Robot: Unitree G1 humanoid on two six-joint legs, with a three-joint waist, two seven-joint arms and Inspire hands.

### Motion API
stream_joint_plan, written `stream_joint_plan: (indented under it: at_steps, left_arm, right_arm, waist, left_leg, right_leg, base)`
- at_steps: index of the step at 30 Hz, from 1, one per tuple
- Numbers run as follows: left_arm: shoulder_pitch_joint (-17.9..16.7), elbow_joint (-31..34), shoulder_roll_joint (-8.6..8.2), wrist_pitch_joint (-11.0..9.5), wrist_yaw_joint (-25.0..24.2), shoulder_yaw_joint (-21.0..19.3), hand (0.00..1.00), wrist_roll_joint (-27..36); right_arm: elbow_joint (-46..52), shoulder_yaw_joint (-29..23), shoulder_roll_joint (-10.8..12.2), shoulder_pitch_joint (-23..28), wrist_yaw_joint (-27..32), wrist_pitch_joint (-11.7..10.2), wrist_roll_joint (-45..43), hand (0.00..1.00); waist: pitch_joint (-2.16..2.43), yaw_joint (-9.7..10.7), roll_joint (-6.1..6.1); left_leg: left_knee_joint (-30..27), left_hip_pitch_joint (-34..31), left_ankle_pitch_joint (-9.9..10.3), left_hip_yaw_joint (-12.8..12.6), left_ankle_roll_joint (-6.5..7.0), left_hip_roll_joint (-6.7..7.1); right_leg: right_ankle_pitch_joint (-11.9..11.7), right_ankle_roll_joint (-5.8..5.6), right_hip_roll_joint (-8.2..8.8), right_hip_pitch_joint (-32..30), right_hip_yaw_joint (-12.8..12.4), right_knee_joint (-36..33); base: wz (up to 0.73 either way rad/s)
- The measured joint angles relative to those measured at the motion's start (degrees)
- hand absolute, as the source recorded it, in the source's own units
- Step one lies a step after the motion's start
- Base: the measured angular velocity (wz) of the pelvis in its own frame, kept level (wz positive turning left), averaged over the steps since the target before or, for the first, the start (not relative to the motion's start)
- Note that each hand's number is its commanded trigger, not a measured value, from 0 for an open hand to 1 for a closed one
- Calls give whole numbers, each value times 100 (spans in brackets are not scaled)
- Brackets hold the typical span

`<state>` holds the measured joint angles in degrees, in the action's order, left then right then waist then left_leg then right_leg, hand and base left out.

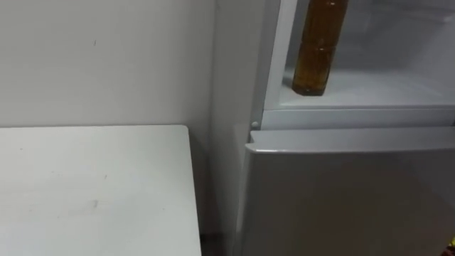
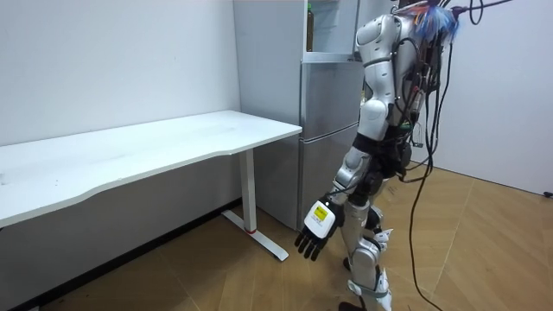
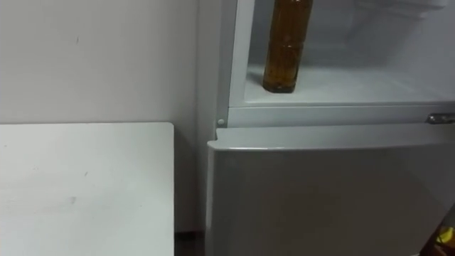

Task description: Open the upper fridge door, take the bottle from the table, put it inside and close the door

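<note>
One bottle [image 1: 318,50] upright in upper fridge [image 1: 384,91] | left robot hand [image 2: 314,230] hangs, fingers relaxed

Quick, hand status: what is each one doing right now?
Left hand: open, fingers relaxed, hanging low beside the robot, holding nothing.
Right hand: cannot be told; it sits at the lower right corner.

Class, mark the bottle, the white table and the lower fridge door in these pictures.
bottle [image 1: 318,50]: left eye view, on its amber body.
white table [image 1: 92,192]: left eye view, on its bare top.
lower fridge door [image 3: 327,203]: right eye view, on its front panel.
</note>
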<state>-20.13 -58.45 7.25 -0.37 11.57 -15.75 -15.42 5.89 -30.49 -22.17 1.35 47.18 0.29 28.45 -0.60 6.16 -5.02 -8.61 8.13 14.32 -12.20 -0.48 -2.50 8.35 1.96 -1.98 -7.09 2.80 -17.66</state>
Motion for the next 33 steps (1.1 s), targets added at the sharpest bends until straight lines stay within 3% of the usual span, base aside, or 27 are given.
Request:
stream_joint_plan:
  at_steps: [4,6,7,9,10,12,14,17,22,25,33]
  left_arm:
    - [18,-13,0,0,1,-27,0,3]
    - [95,-131,4,-11,6,-99,0,4]
    - [119,-188,20,-11,9,-108,0,4]
    - [142,-222,40,-8,9,-105,0,0]
    - [148,-222,41,-6,10,-98,0,1]
    - [159,-237,39,-5,18,-85,0,2]
    - [215,-273,30,-3,30,-1,0,4]
    - [275,-321,32,4,93,46,0,-4]
    - [263,-318,37,9,205,118,0,-15]
    - [313,-315,39,0,237,117,0,-47]
    - [311,-311,43,-5,280,119,0,-49]
  right_arm:
    - [412,5,-15,-3,-371,289,-653,0]
    - [680,97,-115,-110,-506,315,-870,0]
    - [881,99,-195,-305,-614,316,-933,0]
    - [1139,88,-324,-492,-807,255,-1097,0]
    - [1358,77,-364,-519,-942,143,-1112,0]
    - [1601,81,-373,-600,-1169,-38,-1132,0]
    - [1840,63,-396,-773,-1443,-283,-1328,0]
    - [2017,66,-418,-903,-1812,-573,-1461,0]
    - [2024,218,-419,-906,-2259,-587,-1532,0]
    - [2019,242,-419,-906,-2491,-587,-1554,0]
    - [2004,266,-419,-905,-2754,-586,-1558,0]
  waist:
    - [5,15,-10]
    - [28,12,-43]
    - [63,13,-93]
    - [77,-17,-190]
    - [107,-36,-218]
    - [63,-88,-300]
    - [66,-176,-339]
    - [68,-321,-267]
    - [60,-387,-106]
    - [57,-432,-72]
    - [51,-471,-127]
  left_leg:
    - [-7,20,-13,9,-3,-5]
    - [-8,23,-28,14,-13,-12]
    - [-12,28,-40,5,-20,-21]
    - [-15,65,-43,11,-28,-50]
    - [-19,90,-51,35,-45,-81]
    - [-12,127,-52,93,-55,-105]
    - [14,77,-20,149,-67,-120]
    - [1,14,-13,154,-50,-122]
    - [5,37,1,161,-25,-120]
    - [30,46,1,161,-25,-126]
    - [78,53,3,161,-26,-138]
  right_leg:
    - [-8,14,3,-3,12,-16]
    - [-20,35,-3,15,11,-19]
    - [-31,53,-14,28,2,-9]
    - [-44,75,-19,104,10,36]
    - [-79,81,-35,197,-2,142]
    - [-117,77,-75,294,-4,235]
    - [-206,77,-113,314,40,340]
    - [-340,66,-110,345,51,500]
    - [-366,50,-109,391,56,546]
    - [-363,47,-117,395,55,570]
    - [-356,43,-130,399,59,612]
  base:
    - [-2]
    - [-3]
    - [0]
    - [9]
    - [16]
    - [14]
    - [5]
    - [0]
    - [1]
    - [0]
    - [0]
